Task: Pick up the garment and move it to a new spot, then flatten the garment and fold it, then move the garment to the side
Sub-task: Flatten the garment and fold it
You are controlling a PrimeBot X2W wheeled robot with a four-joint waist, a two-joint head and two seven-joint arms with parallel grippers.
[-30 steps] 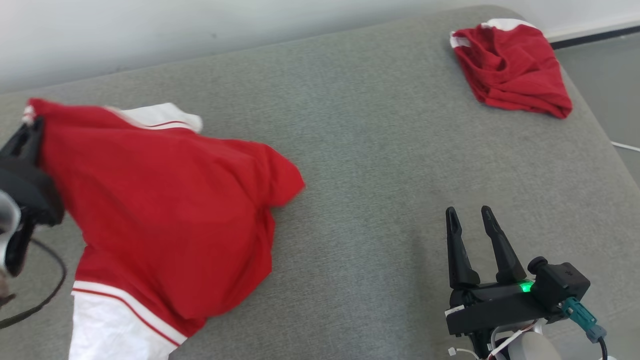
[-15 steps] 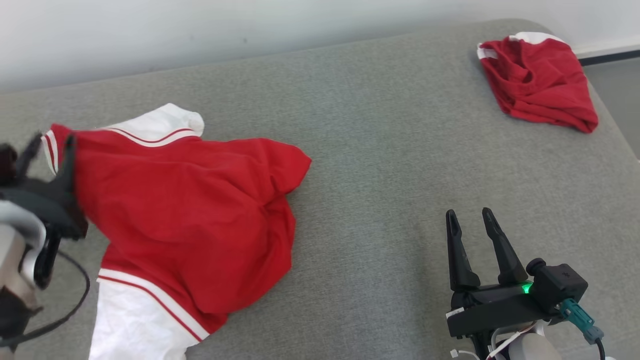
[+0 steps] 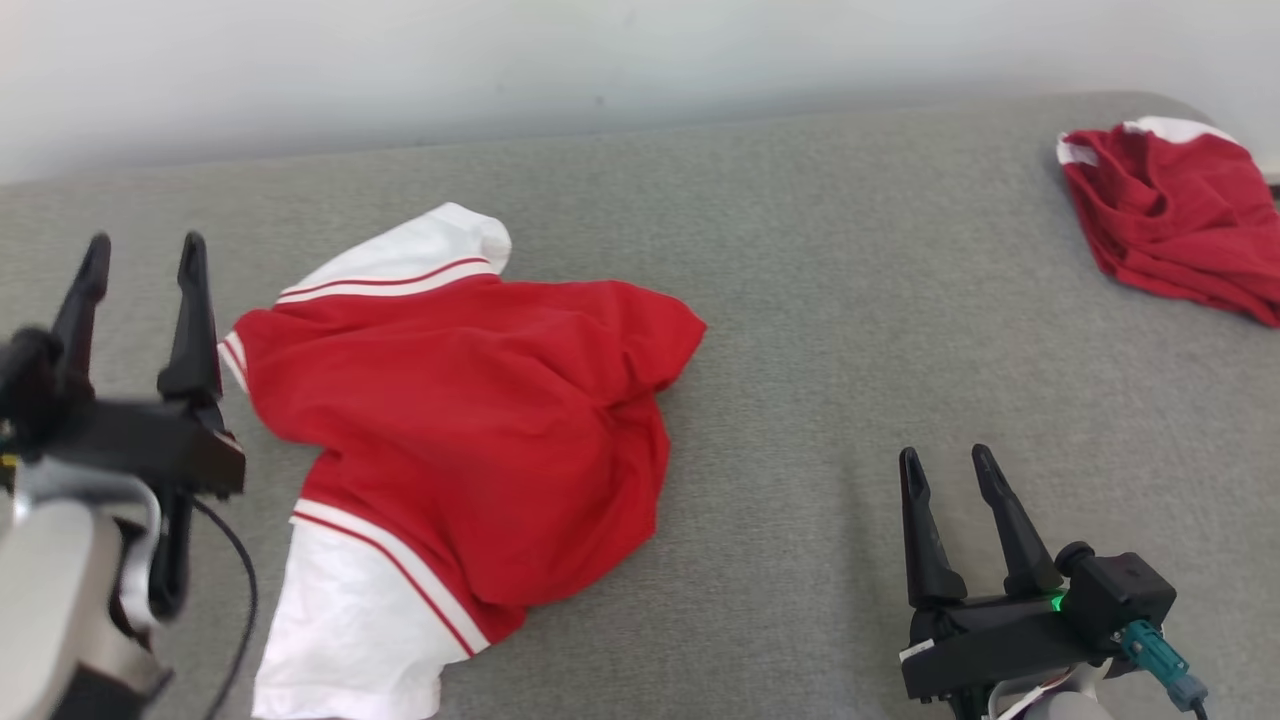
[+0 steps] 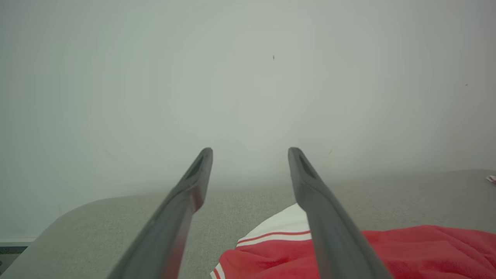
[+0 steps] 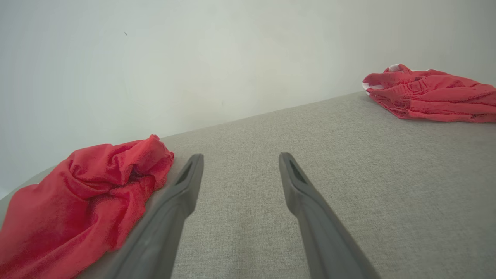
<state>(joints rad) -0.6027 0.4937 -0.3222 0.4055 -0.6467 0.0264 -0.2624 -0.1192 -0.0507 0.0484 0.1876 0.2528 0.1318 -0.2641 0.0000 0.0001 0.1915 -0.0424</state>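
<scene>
While the garment [image 3: 470,420] is lying rumpled, the left gripper [image 3: 145,242] is hovering just beside it and the right gripper [image 3: 945,456] well apart, both spread empty, likely readying to flatten it.

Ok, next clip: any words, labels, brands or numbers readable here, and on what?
None can be read.
The small white tag at the base of the right gripper is too small to read.
The red-and-white cloth garment and the crumpled red garment show no print.
</scene>
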